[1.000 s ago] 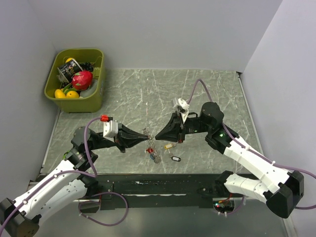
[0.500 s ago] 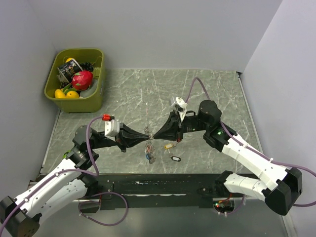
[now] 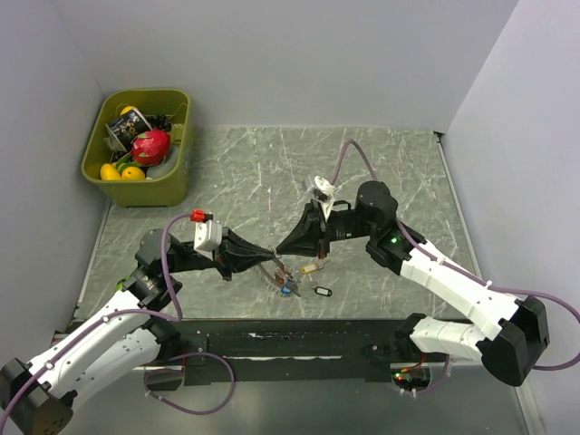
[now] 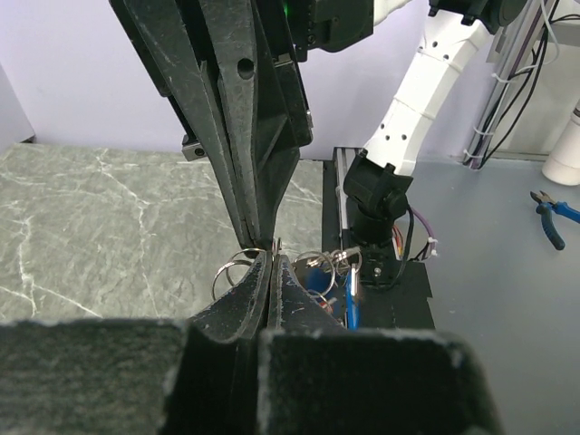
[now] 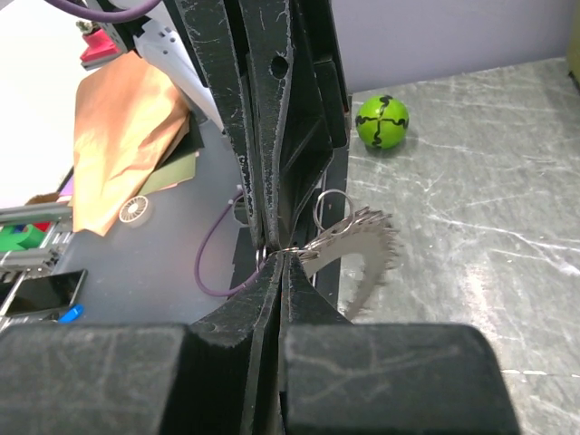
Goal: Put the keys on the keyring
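Near the front edge of the table (image 3: 236, 172), a small dark-and-whitish key (image 3: 322, 292) and a tan key (image 3: 311, 268) lay loose. Just behind those, the left gripper (image 3: 271, 264) and right gripper (image 3: 281, 251) met tip to tip, both sets of jaws clenched on the keyring (image 5: 362, 246), its grey keys dangling below. Way back in the far left corner sat a green bin (image 3: 168, 190).

I count two arms (image 3: 109, 337), one keyring (image 5: 361, 243), two loose keys (image 3: 311, 268) on the table (image 3: 408, 163), and one bin (image 3: 145, 192) at ten o'clock.
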{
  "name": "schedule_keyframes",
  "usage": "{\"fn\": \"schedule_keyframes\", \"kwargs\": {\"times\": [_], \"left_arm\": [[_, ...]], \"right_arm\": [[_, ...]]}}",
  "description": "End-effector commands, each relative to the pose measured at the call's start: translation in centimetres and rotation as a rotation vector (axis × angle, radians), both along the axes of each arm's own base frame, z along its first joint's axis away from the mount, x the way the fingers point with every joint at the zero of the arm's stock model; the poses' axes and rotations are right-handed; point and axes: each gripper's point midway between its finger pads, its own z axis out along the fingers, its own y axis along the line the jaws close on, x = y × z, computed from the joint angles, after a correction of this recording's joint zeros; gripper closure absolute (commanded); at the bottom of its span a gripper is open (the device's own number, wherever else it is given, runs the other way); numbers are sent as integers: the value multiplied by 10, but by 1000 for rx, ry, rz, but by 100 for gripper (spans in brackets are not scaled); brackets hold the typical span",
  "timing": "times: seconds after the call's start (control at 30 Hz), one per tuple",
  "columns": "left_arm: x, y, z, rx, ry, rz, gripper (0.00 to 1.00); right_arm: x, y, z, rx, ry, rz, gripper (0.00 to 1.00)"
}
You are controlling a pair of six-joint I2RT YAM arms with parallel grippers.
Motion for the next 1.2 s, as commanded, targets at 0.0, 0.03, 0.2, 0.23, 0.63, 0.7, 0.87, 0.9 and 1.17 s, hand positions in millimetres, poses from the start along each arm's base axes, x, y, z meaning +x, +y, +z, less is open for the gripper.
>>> {"fn": "schedule_keyframes", "kwargs": {"times": [0.0,0.03,0.2,0.23,0.63,0.7,0.87,0.9,1.17], "left_arm": [[-8,2,38,-72,-102,-18,99],[-7,2,38,-70,-99,-17,99],[-9,4,39,-77,-108,-10,99],[-9,4,40,-78,-106,-9,99],[-4,11,40,-76,-112,65,99],[-1,11,37,-56,-116,80,99],[8,14,30,-12,-112,133,99],[9,14,30,-11,-115,143,99],[15,16,29,-3,-141,193,99]], "right_arm": [[-2,10,23,55,-51,20,98],[-1,11,23,53,-49,15,98],[5,13,23,45,-39,-25,100],[5,14,22,43,-35,-26,100],[20,9,18,36,-26,-166,93],[19,3,20,48,-45,-194,86],[20,-13,27,64,-111,-277,62],[19,-15,28,68,-132,-278,58],[3,-21,24,41,-184,-207,33]]}}
